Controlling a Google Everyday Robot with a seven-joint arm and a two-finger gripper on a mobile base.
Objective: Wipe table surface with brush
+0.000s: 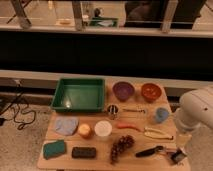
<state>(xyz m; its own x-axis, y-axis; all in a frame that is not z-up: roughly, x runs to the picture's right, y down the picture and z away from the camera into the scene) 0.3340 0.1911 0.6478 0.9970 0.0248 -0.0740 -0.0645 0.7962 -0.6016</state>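
Note:
The brush [150,151] lies flat near the front right corner of the table surface [100,162]. Its slim black handle points left and its dark greyish head [176,156] sits at the right end. My white arm [197,107] comes in from the right edge of the camera view. It bends down to the gripper [181,144], which hangs open high above the table. The gripper holds nothing.
A green tray [64,102] sits at the back left, with a purple bowl [123,91] and an orange bowl [151,91] beside it. A blue cup [161,115], metal cup [113,110], yellow-handled utensil [157,133], grapes [121,146], black block [84,152], green sponge [55,149] and blue cloth [66,125] crowd the tabletop.

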